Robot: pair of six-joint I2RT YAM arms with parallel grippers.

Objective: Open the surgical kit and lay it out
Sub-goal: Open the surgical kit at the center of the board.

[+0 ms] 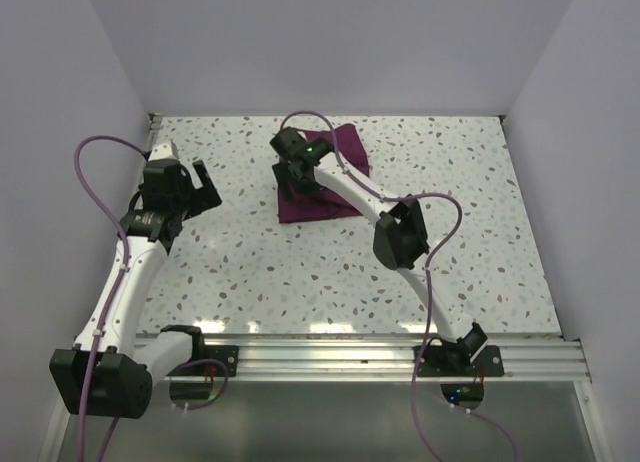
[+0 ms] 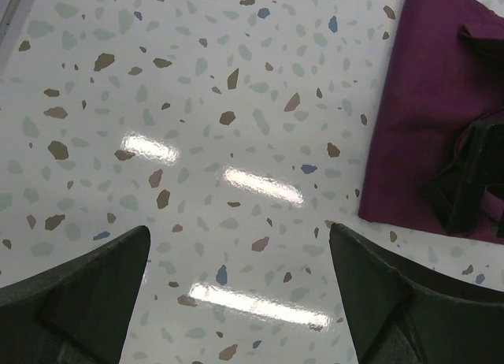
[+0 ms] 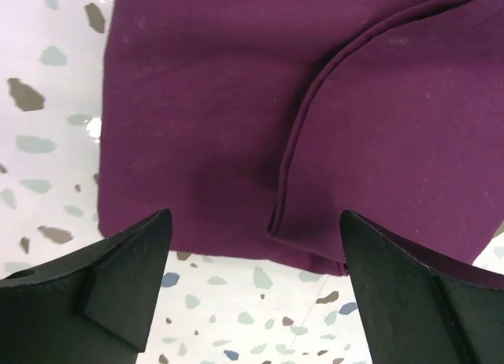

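Observation:
The surgical kit is a dark purple-maroon cloth wrap (image 1: 318,208), still folded shut, on the far middle of the speckled table. No steel tray, tweezers or scissors show. My right gripper (image 1: 294,185) is open and hovers over the wrap's near-left part. In the right wrist view the wrap (image 3: 236,104) shows a folded flap edge running down the middle, and the open gripper (image 3: 253,216) straddles the wrap's near edge without holding it. My left gripper (image 1: 205,188) is open and empty over bare table left of the wrap. In the left wrist view the gripper (image 2: 238,230) is open, with the wrap (image 2: 421,120) at the right.
White walls close the table at the left (image 1: 90,92), back and right. An aluminium rail (image 1: 380,357) runs along the near edge by the arm bases. The right arm's purple cable (image 1: 440,207) loops above the table to the right of the wrap.

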